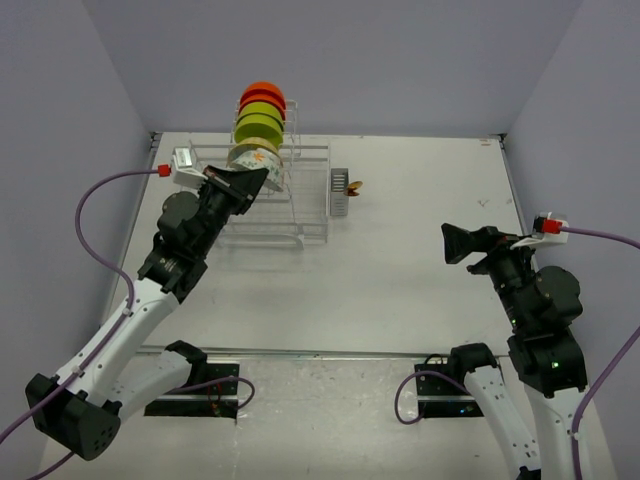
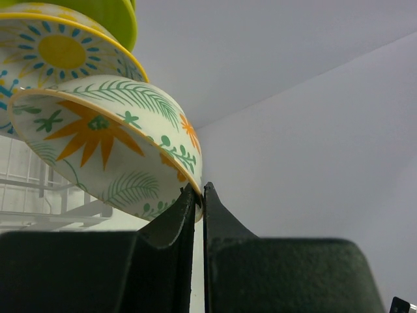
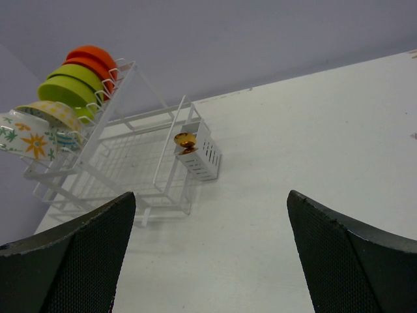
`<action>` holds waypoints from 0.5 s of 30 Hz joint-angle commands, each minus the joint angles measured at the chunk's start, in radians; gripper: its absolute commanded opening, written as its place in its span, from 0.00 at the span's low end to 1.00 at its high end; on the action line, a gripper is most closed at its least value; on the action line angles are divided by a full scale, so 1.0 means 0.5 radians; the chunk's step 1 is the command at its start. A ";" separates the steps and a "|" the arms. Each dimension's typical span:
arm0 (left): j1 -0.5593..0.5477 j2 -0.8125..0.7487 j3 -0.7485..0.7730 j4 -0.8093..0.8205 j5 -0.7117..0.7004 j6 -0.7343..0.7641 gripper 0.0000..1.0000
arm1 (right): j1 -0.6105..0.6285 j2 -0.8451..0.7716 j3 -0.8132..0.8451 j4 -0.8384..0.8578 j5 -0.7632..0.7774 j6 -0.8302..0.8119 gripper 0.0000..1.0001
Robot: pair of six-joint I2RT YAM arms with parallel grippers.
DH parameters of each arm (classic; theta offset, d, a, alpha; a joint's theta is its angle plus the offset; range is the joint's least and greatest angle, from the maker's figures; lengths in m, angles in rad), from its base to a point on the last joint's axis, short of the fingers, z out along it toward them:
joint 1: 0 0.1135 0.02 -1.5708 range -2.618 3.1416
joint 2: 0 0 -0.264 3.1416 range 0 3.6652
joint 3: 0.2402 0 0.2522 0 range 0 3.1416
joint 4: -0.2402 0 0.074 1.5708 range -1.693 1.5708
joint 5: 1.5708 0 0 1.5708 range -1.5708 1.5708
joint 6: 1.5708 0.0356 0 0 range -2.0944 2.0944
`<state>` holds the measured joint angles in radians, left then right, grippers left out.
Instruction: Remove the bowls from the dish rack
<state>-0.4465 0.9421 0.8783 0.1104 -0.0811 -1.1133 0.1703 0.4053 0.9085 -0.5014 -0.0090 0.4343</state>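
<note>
The white wire dish rack [image 1: 285, 205] stands at the back left. On its upright tier is a row of bowls: orange ones [image 1: 262, 94] at the back, lime-green ones [image 1: 259, 122], then pale flower-pattern ones [image 1: 252, 155] in front. My left gripper [image 2: 199, 194] is shut on the rim of the front flower-pattern bowl [image 2: 111, 150], which is tilted just in front of a second patterned bowl [image 2: 58, 52]. My right gripper [image 3: 210, 195] is open and empty, raised over the table's right side, well away from the rack [image 3: 130, 169].
A small cutlery basket [image 1: 339, 192] hangs on the rack's right end with a golden-brown item [image 3: 185, 140] in it. Grey walls enclose the table on the left, back and right. The table's front edge [image 1: 330, 352] runs just ahead of the arm bases.
</note>
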 commanded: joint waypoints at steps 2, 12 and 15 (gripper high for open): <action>-0.015 -0.059 0.010 0.184 0.131 0.100 0.00 | 0.006 0.033 0.085 0.009 0.045 -0.010 0.99; -0.086 -0.059 -0.005 0.135 0.358 0.388 0.00 | 0.006 0.113 0.153 -0.052 0.033 0.000 0.99; -0.122 0.024 0.062 0.095 0.456 0.514 0.00 | 0.006 0.177 0.192 -0.062 0.027 -0.003 0.99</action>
<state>-0.4885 0.9203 0.8600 0.1120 0.0628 -0.9607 0.1703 0.4580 0.9592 -0.5243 0.0067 0.4343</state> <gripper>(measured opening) 0.046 0.987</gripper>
